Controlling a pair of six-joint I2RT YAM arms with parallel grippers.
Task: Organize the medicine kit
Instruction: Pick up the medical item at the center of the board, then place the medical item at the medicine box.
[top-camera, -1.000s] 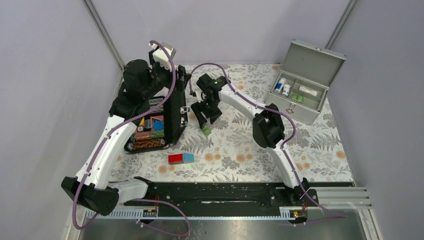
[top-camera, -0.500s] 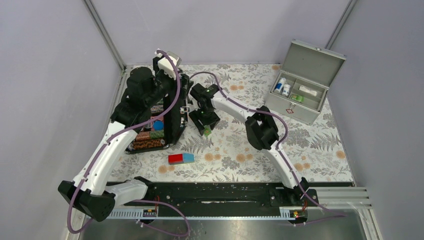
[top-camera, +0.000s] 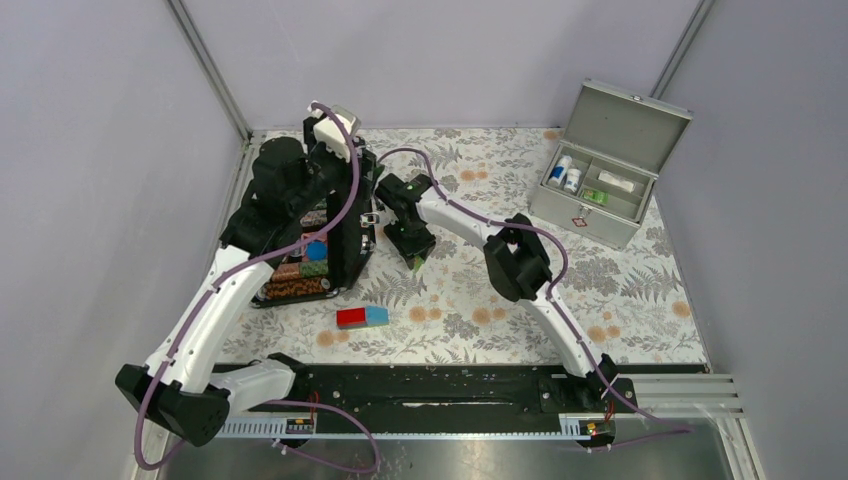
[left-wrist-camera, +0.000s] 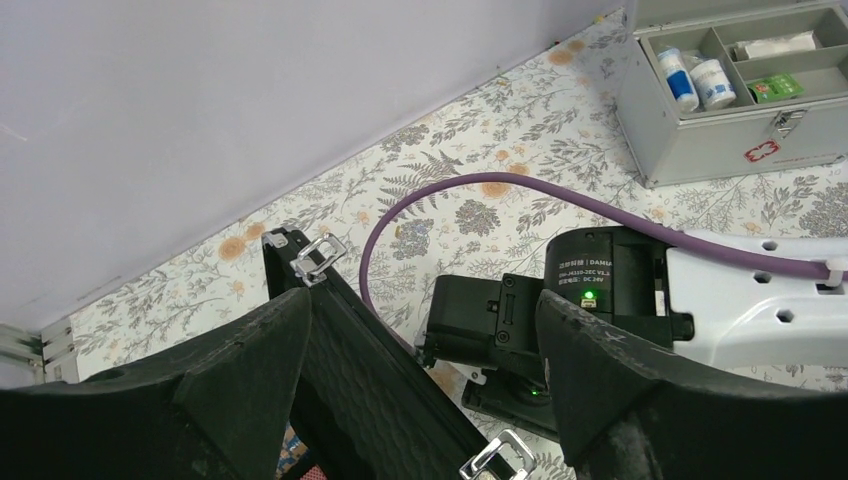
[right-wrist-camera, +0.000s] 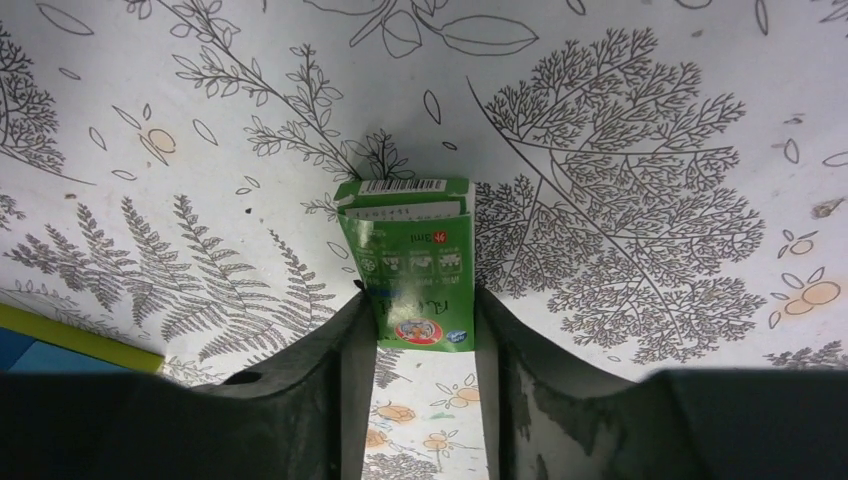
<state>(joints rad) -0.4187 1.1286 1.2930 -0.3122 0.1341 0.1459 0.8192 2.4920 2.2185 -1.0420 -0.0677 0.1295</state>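
A small green medicine box (right-wrist-camera: 415, 270) lies flat on the floral table; it also shows in the top view (top-camera: 416, 263). My right gripper (right-wrist-camera: 420, 305) is down over it (top-camera: 413, 250), with a finger pressed against each long side of the box. The open silver medicine kit (top-camera: 600, 195) stands at the back right and holds two white bottles (top-camera: 566, 175), a white tube and a green packet; it also shows in the left wrist view (left-wrist-camera: 730, 130). My left gripper (left-wrist-camera: 422, 310) is open and empty above the black case's upright lid (left-wrist-camera: 370, 370).
An open black case (top-camera: 310, 250) with colourful packets stands at the left, its lid upright with metal latches. A red and blue box (top-camera: 362, 317) lies near the front middle. The right arm's purple cable (left-wrist-camera: 480, 185) loops over the table behind the black case.
My right gripper has moved down onto the green box, which was free just ahead of it before. My left gripper has stayed almost in place over the black case.
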